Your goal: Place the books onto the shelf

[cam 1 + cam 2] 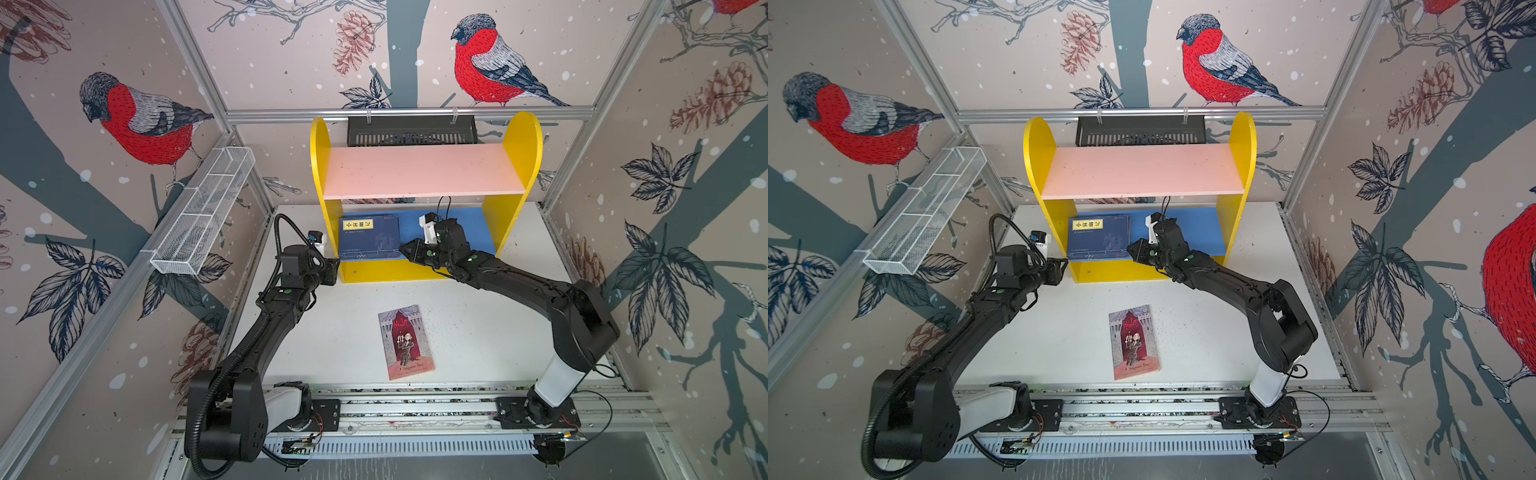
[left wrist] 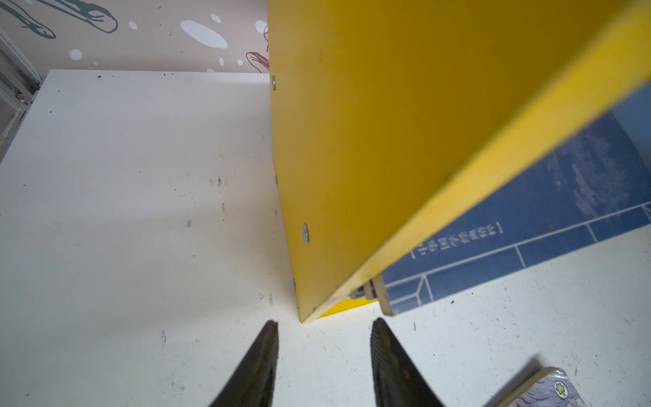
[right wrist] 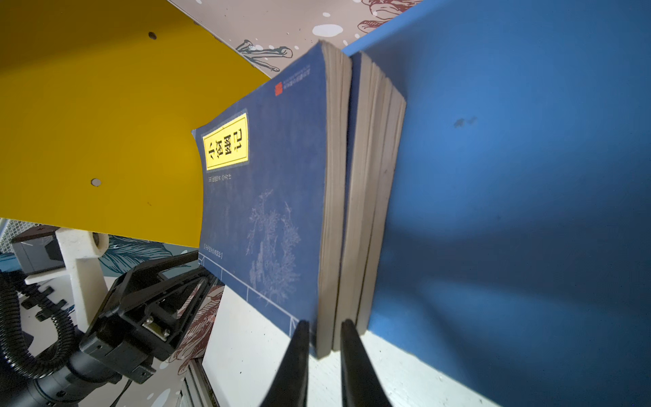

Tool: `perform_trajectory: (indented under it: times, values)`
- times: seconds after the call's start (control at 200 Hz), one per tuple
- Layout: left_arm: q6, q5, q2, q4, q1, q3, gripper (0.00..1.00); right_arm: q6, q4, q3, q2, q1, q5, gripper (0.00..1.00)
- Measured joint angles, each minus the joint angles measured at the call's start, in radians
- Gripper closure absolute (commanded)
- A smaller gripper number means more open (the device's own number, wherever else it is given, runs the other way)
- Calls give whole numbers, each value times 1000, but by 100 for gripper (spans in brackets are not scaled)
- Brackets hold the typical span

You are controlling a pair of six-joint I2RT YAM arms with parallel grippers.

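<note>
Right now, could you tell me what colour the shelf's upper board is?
The upper board is pale pink, seen best in a top view.

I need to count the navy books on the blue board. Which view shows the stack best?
The right wrist view: the navy stack shows its page edges, so layers separate. Both top views show only the top navy book, cover up. The left wrist view catches one corner beside the yellow panel.

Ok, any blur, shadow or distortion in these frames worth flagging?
In both top views light is even and the Hamlet book is sharp. Left wrist: the shelf's yellow side panel is soft near the lens, its front edge smeared. Right wrist: a broad shadow darkens the blue lower board; the right tool, beside the top navy book, is soft.
</note>
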State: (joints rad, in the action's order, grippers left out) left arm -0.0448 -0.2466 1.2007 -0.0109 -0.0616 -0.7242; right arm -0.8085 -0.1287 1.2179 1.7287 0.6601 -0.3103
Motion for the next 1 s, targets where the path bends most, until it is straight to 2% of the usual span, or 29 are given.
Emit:
perform_trajectory:
  times: [0.66,1.0]
  values:
    - [-3,0,-2,0,0,0,55,0,-5,9,8,2,-38,81]
    - [-7,0,-2,1,0,0,52,0,-3,10,-9,-7,-27,77]
